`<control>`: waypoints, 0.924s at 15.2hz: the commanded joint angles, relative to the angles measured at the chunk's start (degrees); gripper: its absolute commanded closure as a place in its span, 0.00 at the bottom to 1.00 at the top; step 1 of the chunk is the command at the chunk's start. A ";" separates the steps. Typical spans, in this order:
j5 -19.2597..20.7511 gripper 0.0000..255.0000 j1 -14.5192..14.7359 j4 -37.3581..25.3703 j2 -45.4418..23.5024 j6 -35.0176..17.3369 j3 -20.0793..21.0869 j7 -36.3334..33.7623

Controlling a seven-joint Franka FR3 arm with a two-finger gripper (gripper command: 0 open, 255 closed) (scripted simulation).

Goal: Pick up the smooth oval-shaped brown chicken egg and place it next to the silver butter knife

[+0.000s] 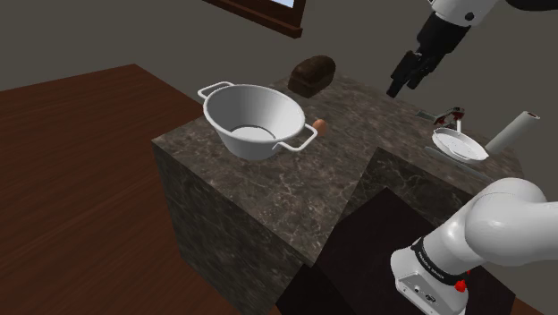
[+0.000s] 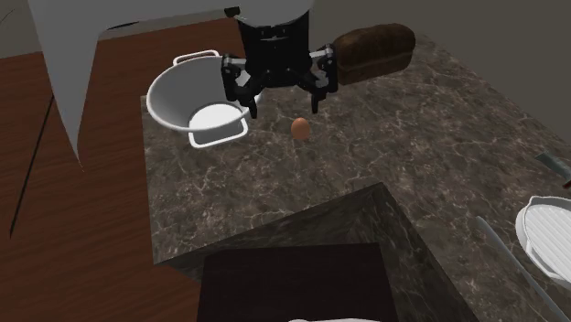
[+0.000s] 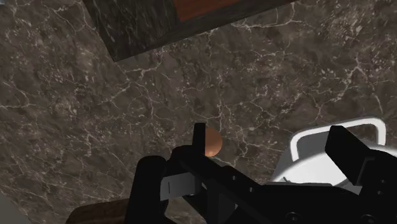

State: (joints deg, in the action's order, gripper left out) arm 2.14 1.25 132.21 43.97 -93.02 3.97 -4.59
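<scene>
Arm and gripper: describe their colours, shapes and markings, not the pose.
The arm is built of bulky, rounded white shells with dark joints between them. The white segment at the shoulder view's lower right carries small dark lettering, too small to read, and a red dot. The gripper is all black: a boxy body ending in two angular fingers. No loose cables show.

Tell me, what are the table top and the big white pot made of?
Counter top: looks like dark stone, maybe marble; pale veins run all over it. Pot: plain white and smooth, with two loop handles; maybe metal or enamel, the look leaves it open.
</scene>
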 commanded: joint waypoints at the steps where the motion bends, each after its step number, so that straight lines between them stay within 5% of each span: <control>1: 0.00 0.00 0.00 0.00 0.00 0.00 0.00 0.00; 14: 6.61 0.00 -3.97 1.40 -22.64 -20.41 4.40 -8.57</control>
State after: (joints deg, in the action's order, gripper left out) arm 7.92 -2.24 134.38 23.55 -112.25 8.19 -12.56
